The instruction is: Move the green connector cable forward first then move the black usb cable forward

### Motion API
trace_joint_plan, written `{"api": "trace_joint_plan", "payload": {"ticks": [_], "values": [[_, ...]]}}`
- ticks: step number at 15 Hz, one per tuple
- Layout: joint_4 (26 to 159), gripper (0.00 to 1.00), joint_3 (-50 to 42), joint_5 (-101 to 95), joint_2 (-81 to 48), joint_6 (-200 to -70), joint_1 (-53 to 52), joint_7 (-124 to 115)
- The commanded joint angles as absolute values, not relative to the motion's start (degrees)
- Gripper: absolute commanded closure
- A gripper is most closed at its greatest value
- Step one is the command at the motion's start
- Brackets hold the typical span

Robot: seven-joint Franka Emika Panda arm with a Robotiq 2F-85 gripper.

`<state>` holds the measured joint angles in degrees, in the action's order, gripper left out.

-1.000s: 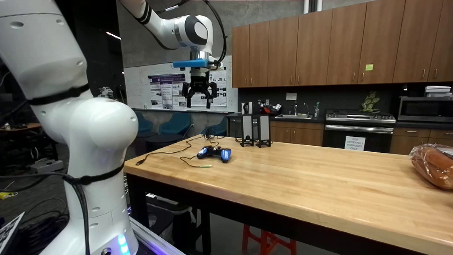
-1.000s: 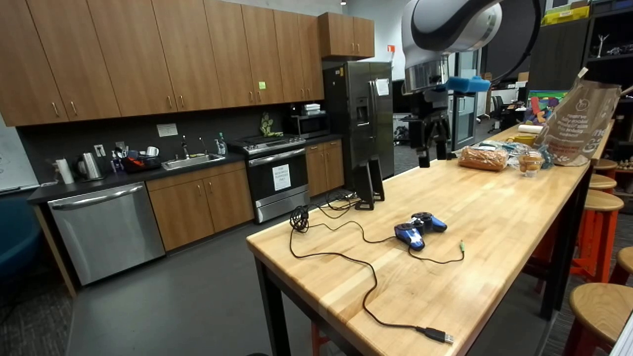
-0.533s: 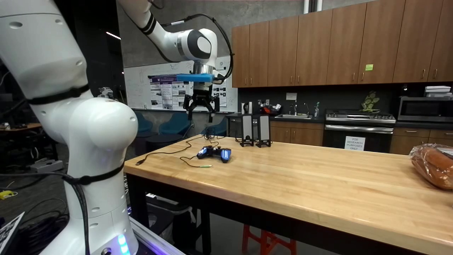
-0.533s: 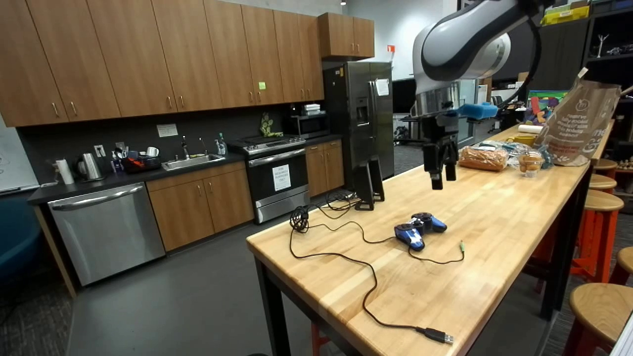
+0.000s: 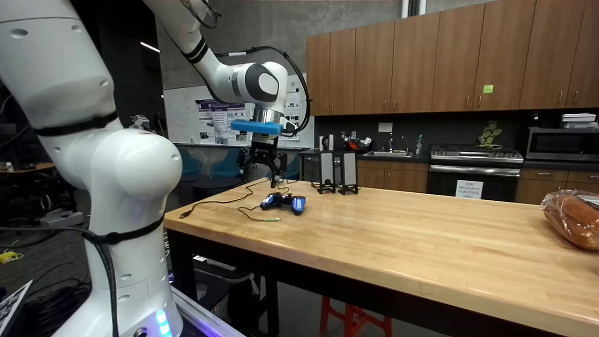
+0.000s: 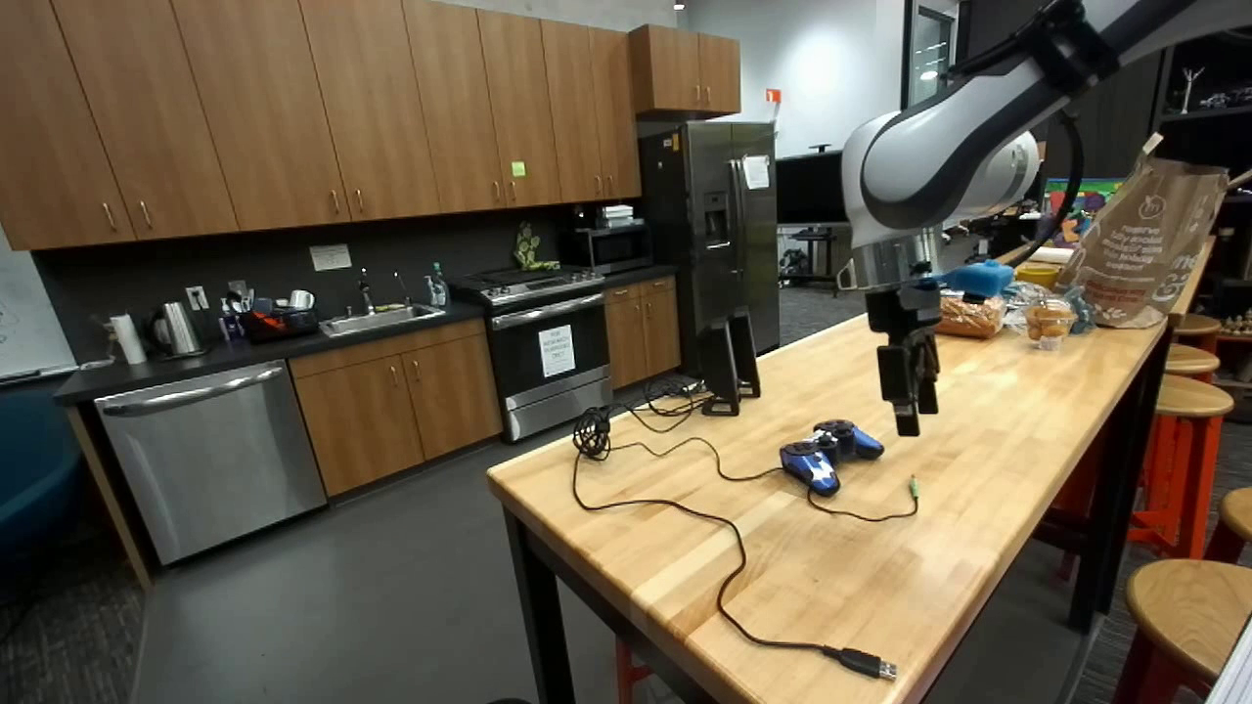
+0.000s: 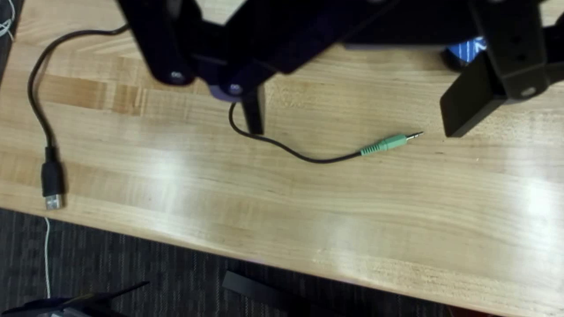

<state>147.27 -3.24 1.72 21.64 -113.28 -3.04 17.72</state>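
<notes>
The green connector (image 7: 383,144) lies on the table on its thin black cable, between and just below my fingertips in the wrist view. It shows in both exterior views (image 5: 272,219) (image 6: 915,487). The black USB cable's plug (image 7: 52,178) lies near the table's edge, far left in the wrist view; it also shows in both exterior views (image 5: 186,214) (image 6: 863,663). My gripper (image 7: 354,127) is open and empty, pointing down above the table. In an exterior view it hangs (image 6: 917,418) above the connector, apart from it.
A blue game controller (image 6: 831,455) lies beside the connector's cable. Two speakers (image 5: 327,171) stand at the table's far edge, with a cable coil (image 6: 592,432) near the corner. A bagged loaf (image 6: 968,315) and a paper bag (image 6: 1140,240) stand farther along the table (image 5: 398,234).
My open gripper has come down toward the table and tilted a little. In an exterior view it has also moved right, closer to the green connector. The cables have not moved.
</notes>
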Motion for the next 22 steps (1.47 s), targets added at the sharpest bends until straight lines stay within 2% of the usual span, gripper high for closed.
{"api": "trace_joint_plan", "payload": {"ticks": [1, 10, 17, 22], "values": [[147.7, 0.00, -3.1, 1.8, 21.7, -113.4, -2.9, 17.7], [148.1, 0.00, -3.2, 1.8, 22.1, -113.6, -2.9, 17.7], [148.2, 0.00, -2.3, 4.9, 18.0, -127.5, -0.4, 4.0], [148.1, 0.00, -0.2, -1.0, 18.2, -125.3, 1.8, -5.9]]}}
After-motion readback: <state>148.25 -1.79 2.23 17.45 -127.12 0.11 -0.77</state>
